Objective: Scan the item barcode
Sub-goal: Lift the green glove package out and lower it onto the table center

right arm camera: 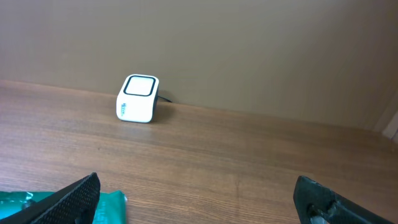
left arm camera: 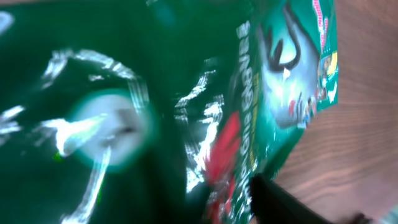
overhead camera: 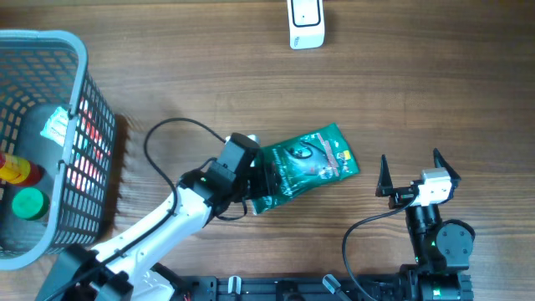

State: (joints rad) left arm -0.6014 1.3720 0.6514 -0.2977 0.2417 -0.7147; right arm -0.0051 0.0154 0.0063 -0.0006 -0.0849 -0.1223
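A green packet point(overhead camera: 313, 163) lies flat on the wooden table at the middle. My left gripper point(overhead camera: 257, 180) is at the packet's left end. In the left wrist view the blurred packet point(left arm camera: 186, 93) fills nearly the whole frame; one dark finger point(left arm camera: 280, 199) shows low on the right, well off the middle, so the jaws stand parted around the packet's end. The white barcode scanner point(overhead camera: 306, 23) sits at the far edge and shows in the right wrist view point(right arm camera: 138, 98). My right gripper point(overhead camera: 410, 171) is open and empty to the right of the packet, whose corner point(right arm camera: 109, 208) shows at its left finger.
A blue-grey wire basket point(overhead camera: 75, 125) stands at the left, holding a green-capped bottle point(overhead camera: 29, 203), a red and yellow bottle point(overhead camera: 12, 171) and other goods. The left arm's black cable loops over the table beside the basket.
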